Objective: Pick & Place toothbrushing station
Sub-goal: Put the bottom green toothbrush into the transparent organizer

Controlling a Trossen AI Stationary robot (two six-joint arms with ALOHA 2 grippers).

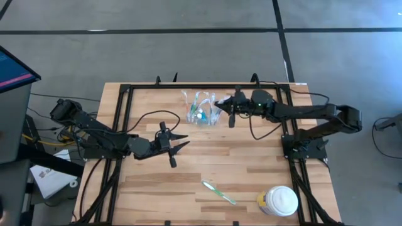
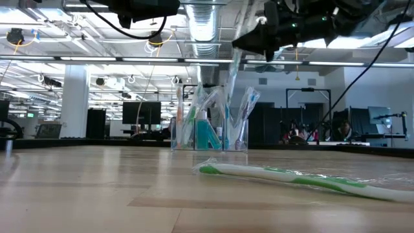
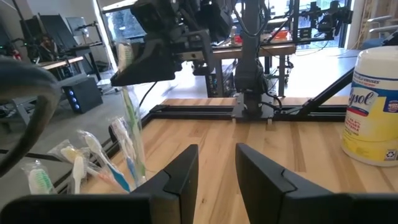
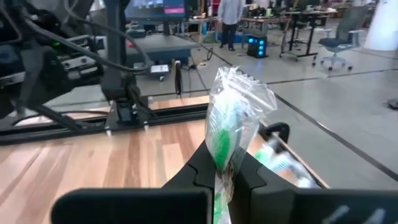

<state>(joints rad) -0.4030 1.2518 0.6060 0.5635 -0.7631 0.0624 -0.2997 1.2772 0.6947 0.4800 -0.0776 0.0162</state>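
Note:
The clear plastic holder (image 1: 202,115) stands at the table's far middle, and several wrapped toothbrushes (image 2: 194,126) and a teal tube (image 2: 208,134) stick up out of it. My right gripper (image 1: 218,103) hovers above its right side, shut on a green toothbrush in a clear wrapper (image 2: 233,77). Another wrapped green toothbrush (image 1: 218,191) lies flat on the table near the front. My left gripper (image 1: 179,145) waits open to the holder's near left, nothing between its fingers (image 3: 214,174). My right gripper pinches the wrapped toothbrush between its two fingers near the upper end (image 4: 222,149), just below the green bristle head. The fingers come in level from the table's right and lie across the brush. The brush hangs upright, its lower end (image 3: 138,168) down among the holder's brushes.
A white lidded jar with a yellow label (image 1: 278,201) stands at the near right corner. Black frame rails (image 1: 119,125) run along the table's left, far and right sides. Bare wood lies between my left gripper and the toothbrush at the front.

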